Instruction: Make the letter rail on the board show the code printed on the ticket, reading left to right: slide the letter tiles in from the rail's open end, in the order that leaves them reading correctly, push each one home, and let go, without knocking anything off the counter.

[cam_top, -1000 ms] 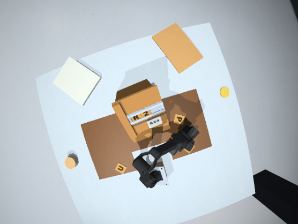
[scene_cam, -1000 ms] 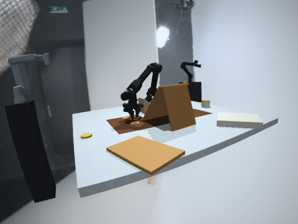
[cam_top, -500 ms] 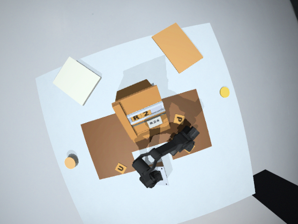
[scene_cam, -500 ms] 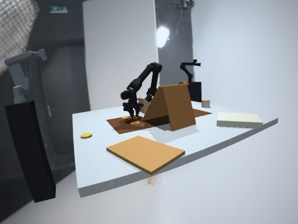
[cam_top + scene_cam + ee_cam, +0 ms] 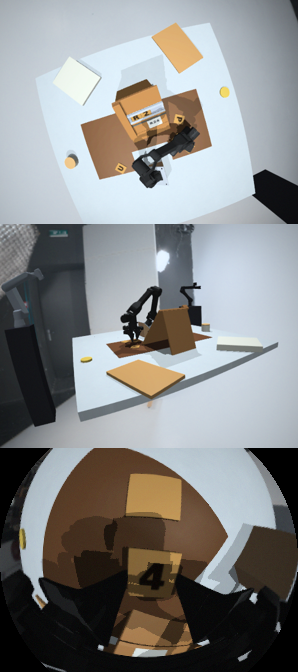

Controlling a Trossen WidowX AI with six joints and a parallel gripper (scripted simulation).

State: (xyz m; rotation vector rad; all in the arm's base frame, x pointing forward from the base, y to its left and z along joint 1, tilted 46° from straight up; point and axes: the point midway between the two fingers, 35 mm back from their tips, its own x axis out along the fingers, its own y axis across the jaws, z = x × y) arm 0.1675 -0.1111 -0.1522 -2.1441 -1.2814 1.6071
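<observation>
The ticket [image 5: 154, 122] on the sloping board [image 5: 142, 96] reads R24. In the rail [image 5: 158, 107] above it, the R tile [image 5: 136, 118] and the 2 tile [image 5: 146, 113] sit side by side at the left; its right part is empty. My gripper [image 5: 134, 341] [image 5: 152, 576] points down to the right of the board and is shut on the 4 tile [image 5: 151, 577], low over the mat; its exact height cannot be told. The P tile [image 5: 179, 119] lies near the board's right side. The U tile [image 5: 120, 168] lies at the lower left.
A tile [image 5: 154, 497] with no visible letter lies on the brown mat [image 5: 96, 150] beside the gripper. An orange slab [image 5: 177, 48], a cream block [image 5: 77, 80], a yellow disc [image 5: 224, 92] and an orange-topped cylinder [image 5: 70, 163] stand around the mat.
</observation>
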